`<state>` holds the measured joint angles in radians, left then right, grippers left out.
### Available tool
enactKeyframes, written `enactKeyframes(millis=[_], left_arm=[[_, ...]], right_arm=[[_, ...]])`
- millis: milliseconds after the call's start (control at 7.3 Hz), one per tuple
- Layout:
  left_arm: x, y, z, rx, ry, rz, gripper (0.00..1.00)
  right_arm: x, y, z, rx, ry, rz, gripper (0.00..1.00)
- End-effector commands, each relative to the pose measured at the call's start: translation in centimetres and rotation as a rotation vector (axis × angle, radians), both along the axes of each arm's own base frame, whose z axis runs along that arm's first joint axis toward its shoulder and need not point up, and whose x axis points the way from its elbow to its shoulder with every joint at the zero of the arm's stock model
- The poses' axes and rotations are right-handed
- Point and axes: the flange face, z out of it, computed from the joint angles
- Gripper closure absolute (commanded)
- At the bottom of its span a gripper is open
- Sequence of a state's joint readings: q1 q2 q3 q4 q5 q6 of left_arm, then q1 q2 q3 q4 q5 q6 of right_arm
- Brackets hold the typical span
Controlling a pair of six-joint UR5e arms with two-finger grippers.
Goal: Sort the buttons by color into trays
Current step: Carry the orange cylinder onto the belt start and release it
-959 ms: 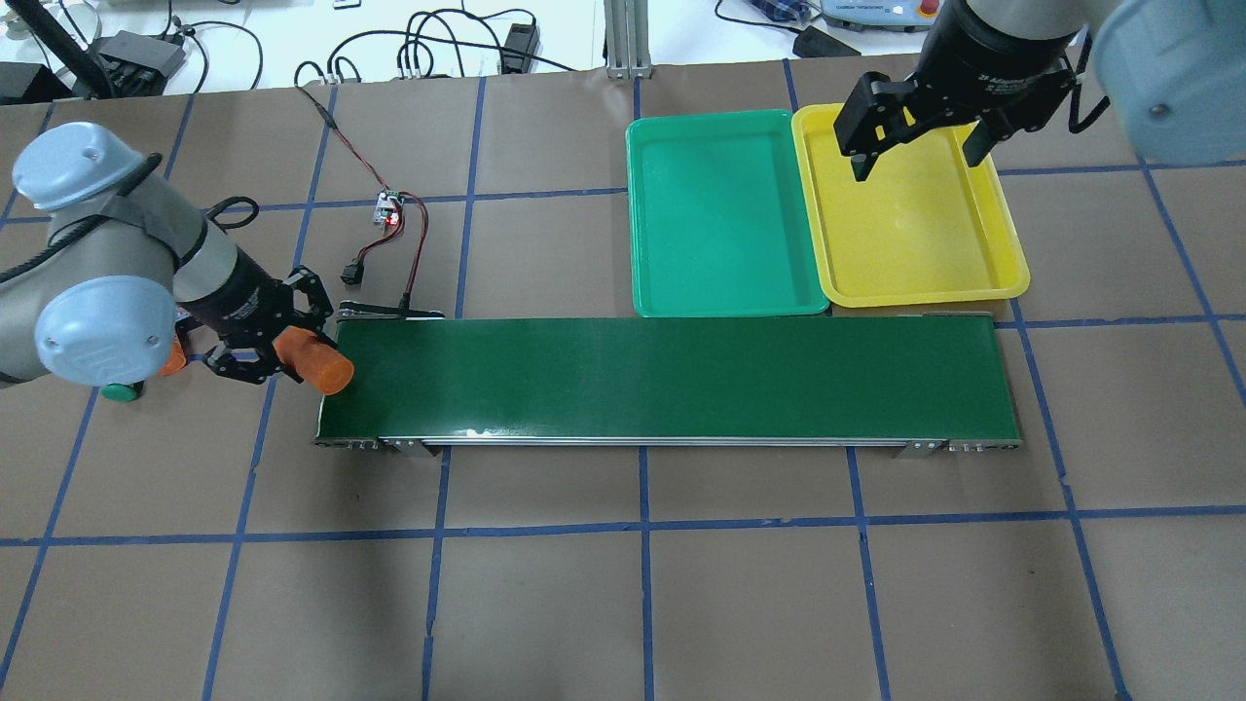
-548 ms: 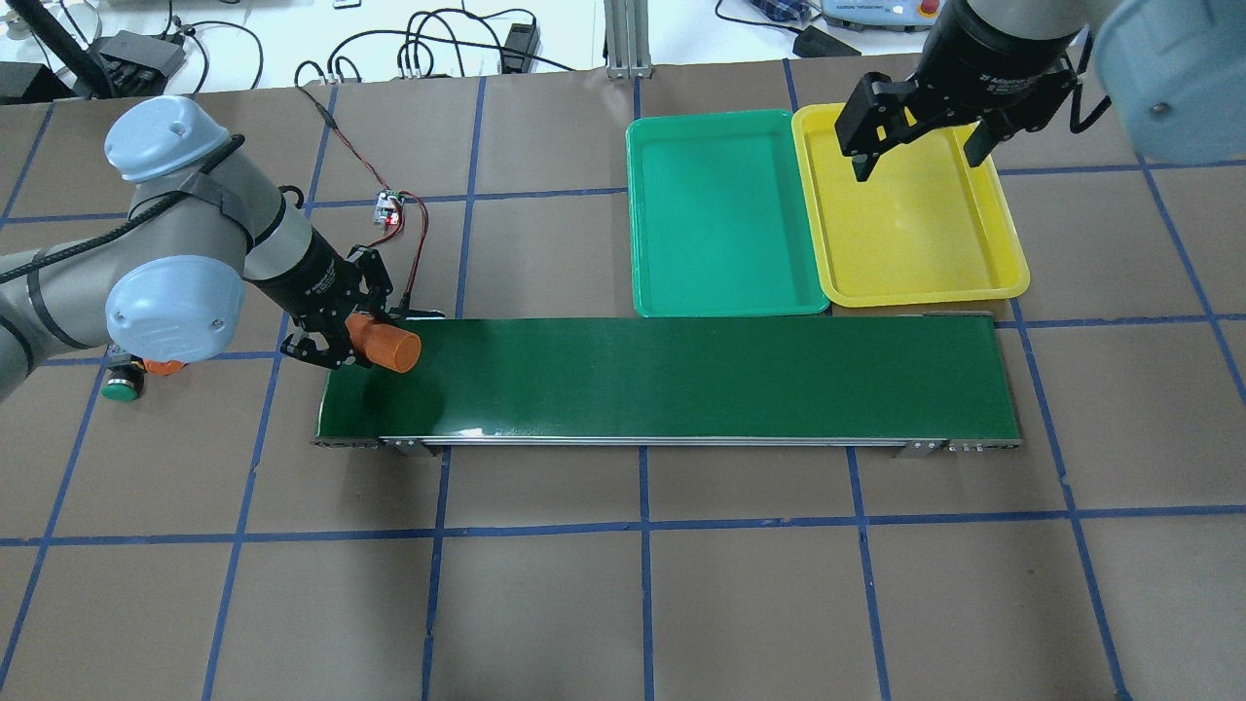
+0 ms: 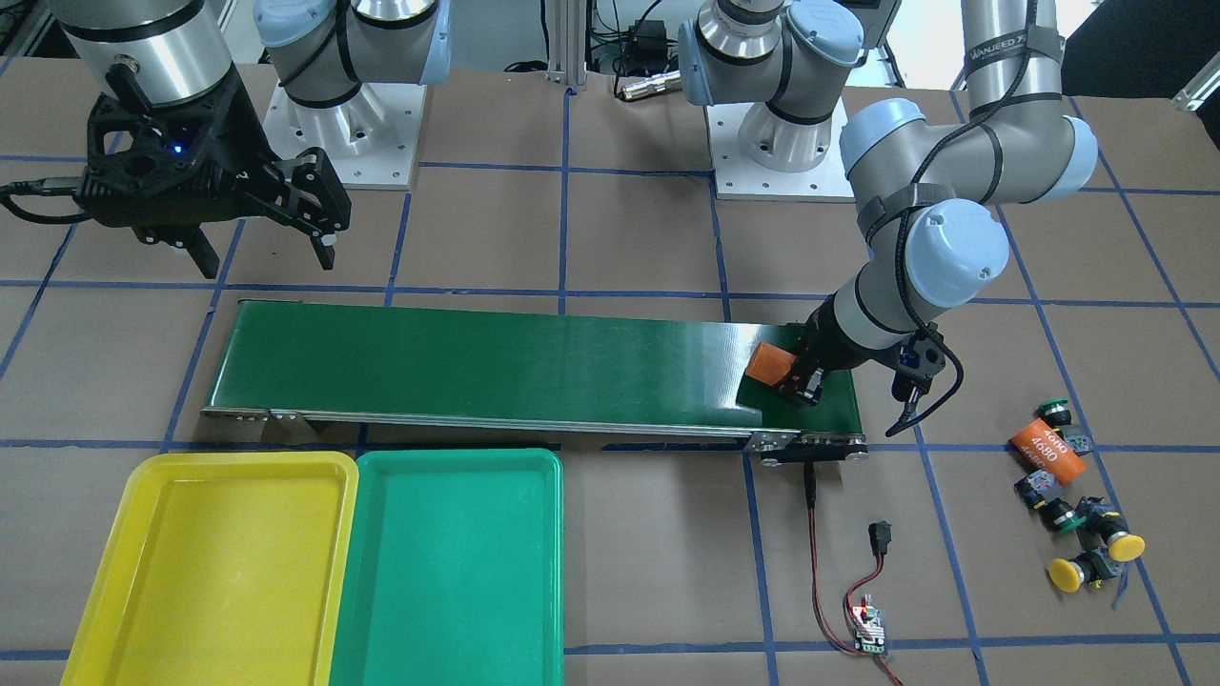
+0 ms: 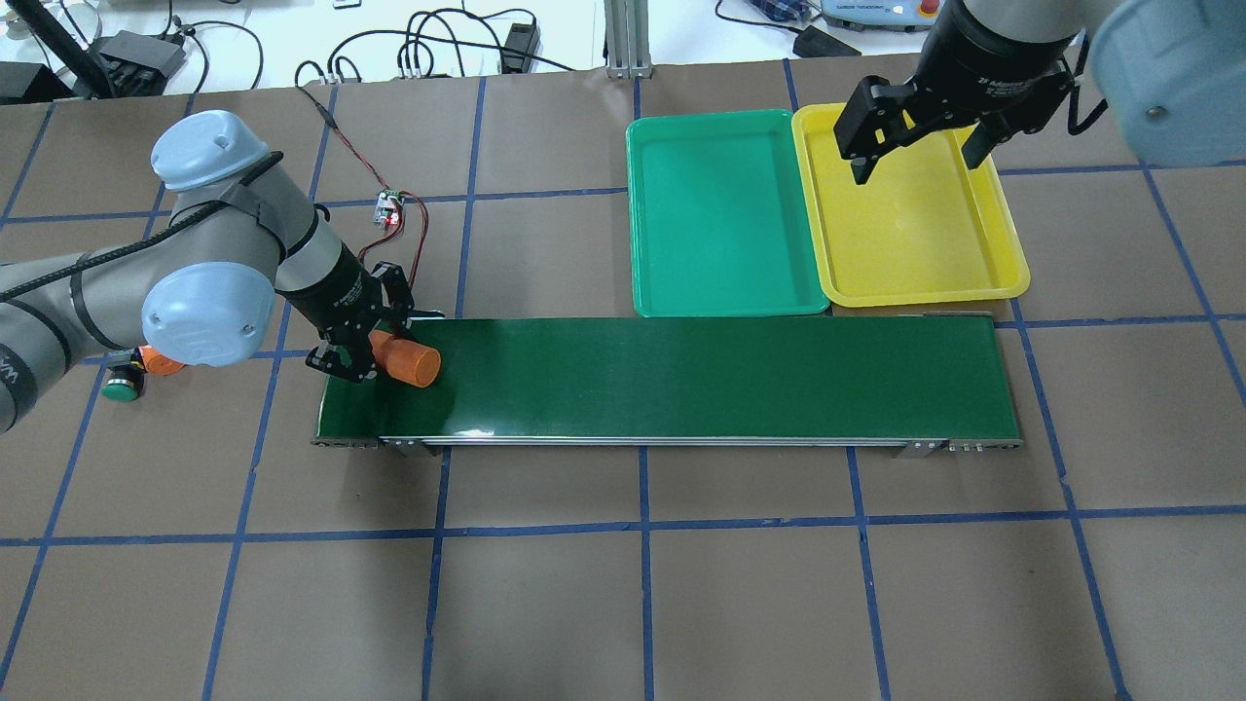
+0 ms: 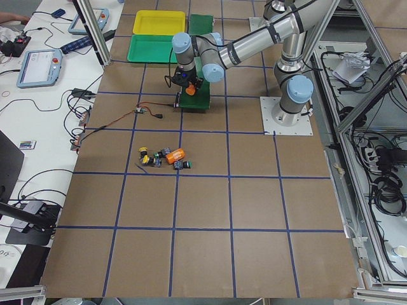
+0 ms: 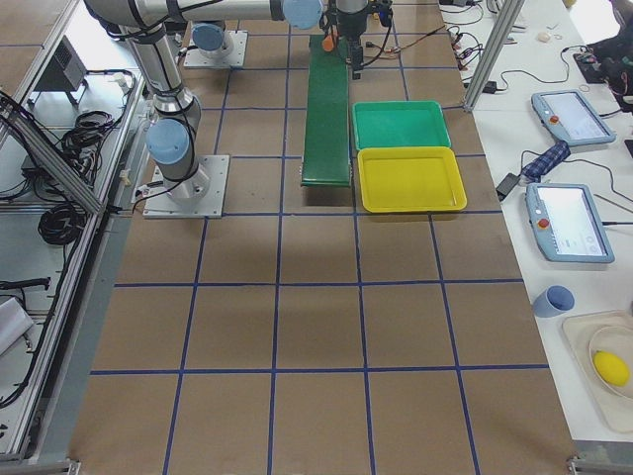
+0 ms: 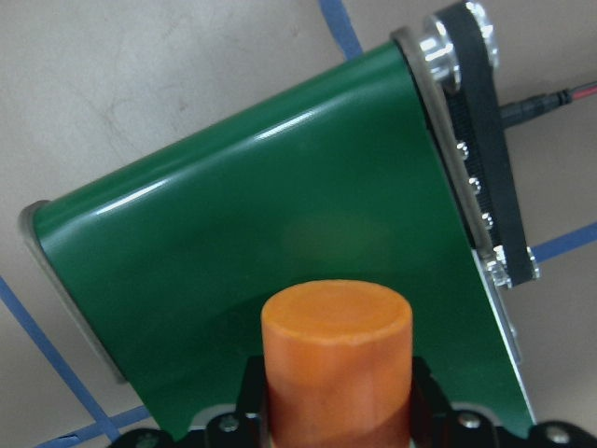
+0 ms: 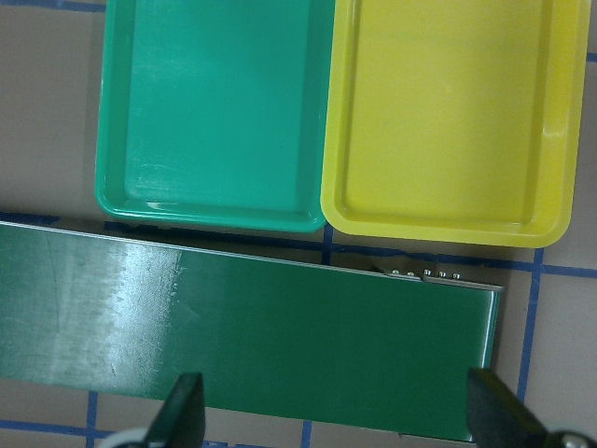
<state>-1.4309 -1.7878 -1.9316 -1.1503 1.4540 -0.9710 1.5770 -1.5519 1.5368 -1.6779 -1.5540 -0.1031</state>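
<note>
While the buttons (image 3: 1077,519) lie in a loose cluster on the table beside the left arm, well apart from both trays, the left gripper (image 3: 801,381) is clamped on an orange cylinder (image 4: 409,362) at the near end of the green belt (image 4: 681,375). The cylinder lies on its side, pointing along the belt; I cannot tell whether it touches the surface or hangs just above it. The step in hand looks like setting this cylinder down on the belt. To do that well, the arm should bring it down until it rests fully on the belt, near the middle of the width, then open the fingers only enough to free it and lift straight up, so the round body does not roll toward an edge. The right gripper (image 4: 915,161) hangs with its fingers spread wide and nothing between them, above the yellow tray (image 3: 238,459), which sits touching the green tray (image 3: 457,455); both hold nothing.
</note>
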Motion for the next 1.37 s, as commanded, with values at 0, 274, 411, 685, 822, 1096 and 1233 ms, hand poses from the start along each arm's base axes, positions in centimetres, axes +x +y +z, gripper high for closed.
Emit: enactKeyframes(millis=[0, 274, 411, 685, 822, 1096, 1233], left_arm=[[-0.3, 0.0, -0.2, 0.0, 0.003, -0.017, 0.04], [-0.5, 1.1, 2.6, -0.037, 0.004, -0.069, 0.0], [1.2, 1.4, 3.8, -0.037, -0.011, -0.174, 0.0], [9.3, 1.9, 5.3, -0.049, -0.07, -0.337, 0.0], [14.9, 2.0, 5.4, -0.073, -0.055, -0.422, 0.0], [24.1, 1.0, 4.3, -0.11, -0.051, -0.529, 0.0], [26.0, -1.4, 3.8, -0.152, -0.09, -0.57, 0.0]], right_arm=[[0.0, 0.0, -0.1, 0.001, -0.001, -0.008, 0.0], [-0.1, 0.1, 0.0, 0.0, 0.0, -0.011, 0.0], [-0.1, 0.1, 0.1, 0.0, 0.0, -0.011, 0.0], [-0.2, 0.1, 0.1, 0.001, 0.002, -0.013, 0.0], [-0.2, 0.2, 0.1, 0.001, 0.002, -0.013, 0.0], [-0.3, 0.2, 0.1, 0.003, 0.003, -0.015, 0.0], [-0.2, 0.2, 0.1, 0.003, 0.002, -0.013, 0.0]])
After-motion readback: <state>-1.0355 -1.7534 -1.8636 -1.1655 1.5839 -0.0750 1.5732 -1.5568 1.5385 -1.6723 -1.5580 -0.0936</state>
